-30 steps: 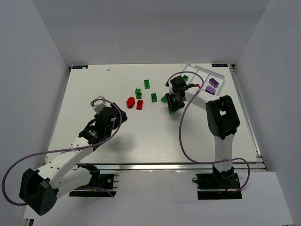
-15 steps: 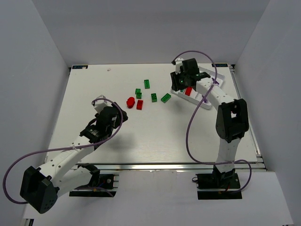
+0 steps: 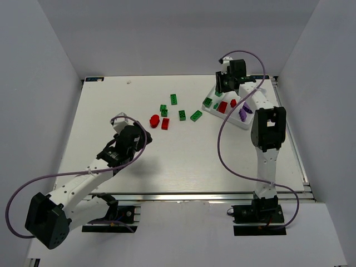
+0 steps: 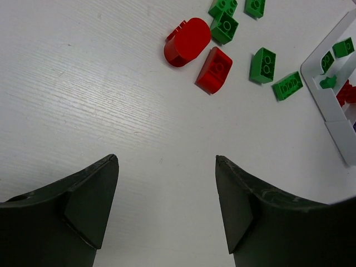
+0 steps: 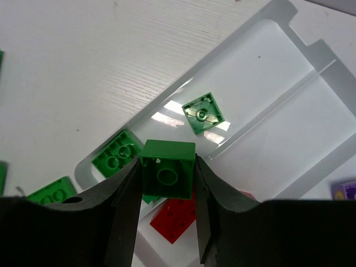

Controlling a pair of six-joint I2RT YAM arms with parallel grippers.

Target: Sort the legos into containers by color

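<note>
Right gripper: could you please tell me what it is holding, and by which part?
A green lego brick, pinched by its opposite side walls in the right gripper.

Wide-apart jaws over white table [image 4: 83, 83]; red legos [image 4: 187, 41], green legos [image 4: 262, 65], tray [image 4: 334, 114] beyond.

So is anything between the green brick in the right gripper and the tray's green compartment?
Nothing visible. The right gripper holds the green brick above the tray; in the green compartment a pale green lego and a darker lego lie apart, bare floor between.
</note>
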